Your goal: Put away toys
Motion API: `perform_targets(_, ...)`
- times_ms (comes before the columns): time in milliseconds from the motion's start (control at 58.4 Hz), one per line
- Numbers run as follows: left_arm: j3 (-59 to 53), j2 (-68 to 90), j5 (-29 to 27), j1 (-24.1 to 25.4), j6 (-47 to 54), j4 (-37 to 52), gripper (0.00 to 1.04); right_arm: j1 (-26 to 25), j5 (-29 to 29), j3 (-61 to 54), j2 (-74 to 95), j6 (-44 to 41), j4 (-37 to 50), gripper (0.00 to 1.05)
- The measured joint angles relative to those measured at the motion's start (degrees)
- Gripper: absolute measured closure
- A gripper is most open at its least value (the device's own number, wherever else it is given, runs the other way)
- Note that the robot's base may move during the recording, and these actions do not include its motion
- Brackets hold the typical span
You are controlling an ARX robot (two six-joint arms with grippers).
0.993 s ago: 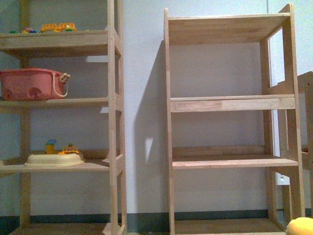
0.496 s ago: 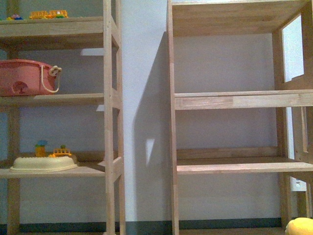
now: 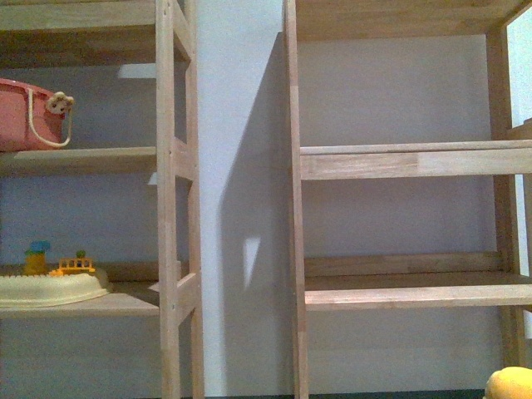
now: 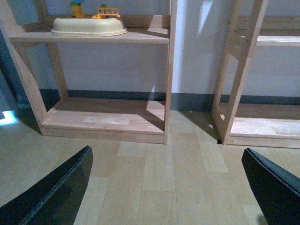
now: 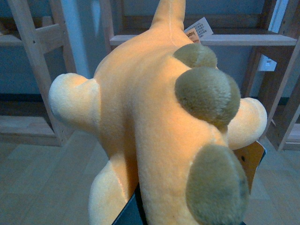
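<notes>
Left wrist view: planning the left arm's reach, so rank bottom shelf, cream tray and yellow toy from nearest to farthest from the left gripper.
1. Bottom shelf, low, straight ahead of the left gripper.
2. Cream tray, on the shelf above.
3. Yellow toy, at the tray's far side.

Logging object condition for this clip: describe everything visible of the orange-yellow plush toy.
The plush toy fills the right wrist view: soft orange-yellow fabric, paler stubby limbs, three olive-grey bumps, and a tapering point at its far end. A white printed label sits near that point; an orange card tag hangs by one limb. It is off the floor, apparently gripped by the right end effector, whose dark edge shows beneath. The front view shows only its yellow top.
</notes>
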Motion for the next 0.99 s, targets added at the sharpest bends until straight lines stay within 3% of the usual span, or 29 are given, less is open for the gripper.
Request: perform_targets(993, 0.0, 0.0, 0.0, 0.0, 0.0, 0.0, 0.06, 0.0, 0.0, 0.0, 0.0, 0.0, 0.0, 0.98)
